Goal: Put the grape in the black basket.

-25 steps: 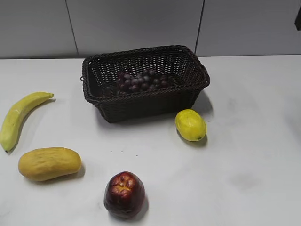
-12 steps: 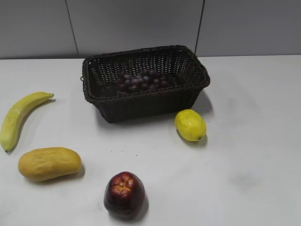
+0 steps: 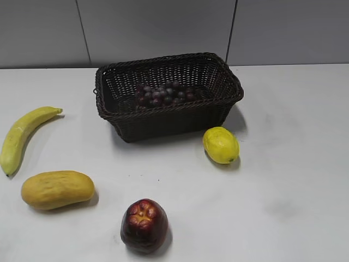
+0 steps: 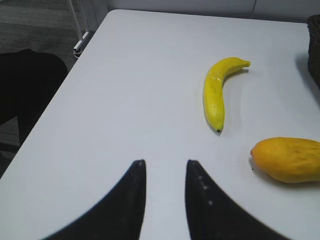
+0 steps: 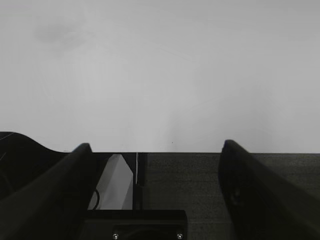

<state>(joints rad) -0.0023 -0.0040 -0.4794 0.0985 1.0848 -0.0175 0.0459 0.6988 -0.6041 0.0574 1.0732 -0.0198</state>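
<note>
The grape [image 3: 164, 94], a bunch of small dark purple-red grapes, lies inside the black basket [image 3: 163, 121], a dark woven wicker basket at the back middle of the table. Neither gripper shows in the exterior view. In the left wrist view my left gripper [image 4: 164, 162] is open and empty above the white table near its left edge, with only a sliver of the basket [image 4: 315, 40] at the right edge. In the right wrist view my right gripper [image 5: 156, 145] is open wide and empty, at the table's edge.
On the table lie a banana [image 3: 22, 136] at the left, a mango [image 3: 56, 189] in front of it, a dark red apple-like fruit [image 3: 144, 225] at the front and a lemon [image 3: 221, 145] beside the basket. The banana [image 4: 216, 91] and mango [image 4: 288, 159] show in the left wrist view.
A dark piece of the arm at the top right corner of the exterior view has left the picture. Nothing on the table has moved.
</note>
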